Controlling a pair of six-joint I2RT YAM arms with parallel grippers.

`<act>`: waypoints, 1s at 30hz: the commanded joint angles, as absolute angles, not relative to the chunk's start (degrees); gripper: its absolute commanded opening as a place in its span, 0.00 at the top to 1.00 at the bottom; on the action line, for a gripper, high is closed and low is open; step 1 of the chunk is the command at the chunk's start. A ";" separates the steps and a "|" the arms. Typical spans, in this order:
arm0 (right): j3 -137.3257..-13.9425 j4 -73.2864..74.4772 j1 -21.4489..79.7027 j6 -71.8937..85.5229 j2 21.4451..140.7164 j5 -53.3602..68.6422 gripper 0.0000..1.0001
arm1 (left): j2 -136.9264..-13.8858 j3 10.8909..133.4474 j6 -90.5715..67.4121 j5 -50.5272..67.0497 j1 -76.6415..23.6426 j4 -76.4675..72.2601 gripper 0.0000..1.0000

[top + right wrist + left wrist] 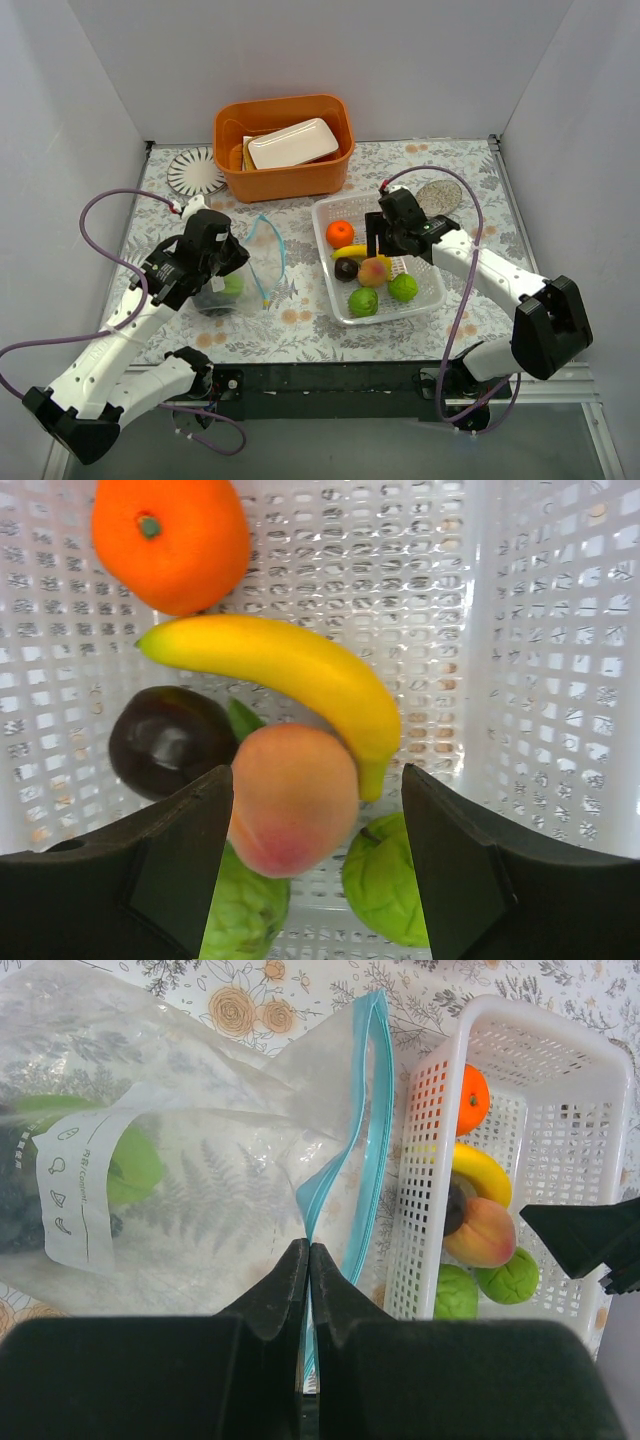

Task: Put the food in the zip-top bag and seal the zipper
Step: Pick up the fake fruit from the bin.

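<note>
The clear zip-top bag lies left of centre, its teal zipper standing open in a loop. My left gripper is shut on the bag's zipper edge. Inside the bag are a green leaf and black grapes. My right gripper is open and hangs over the white basket, its jaws either side of the peach without touching it. The orange, banana, dark plum and two green vegetables also lie in the basket.
An orange bin holding a white dish stands at the back. A striped round plate lies at the back left, a speckled disc at the back right. White walls close in on both sides.
</note>
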State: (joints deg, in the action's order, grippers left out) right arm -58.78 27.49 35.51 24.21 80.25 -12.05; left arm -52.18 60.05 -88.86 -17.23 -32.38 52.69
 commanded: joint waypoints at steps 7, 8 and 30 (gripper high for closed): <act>-60.99 26.72 30.32 12.05 88.75 -7.65 0.30 | -51.68 59.50 -88.77 -16.70 -32.34 52.03 1.00; -61.69 26.98 29.97 11.61 89.55 -6.60 0.31 | -51.77 59.50 -88.86 -16.79 -32.34 52.03 1.00; -62.14 25.49 29.53 9.40 91.24 -4.48 0.83 | -52.38 58.89 -88.95 -16.79 -32.34 51.77 1.00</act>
State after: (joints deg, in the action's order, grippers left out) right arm -61.39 26.92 29.65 9.19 95.72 -3.27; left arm -52.51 59.57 -88.90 -16.88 -32.38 52.27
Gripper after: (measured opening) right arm 0.436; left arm 0.010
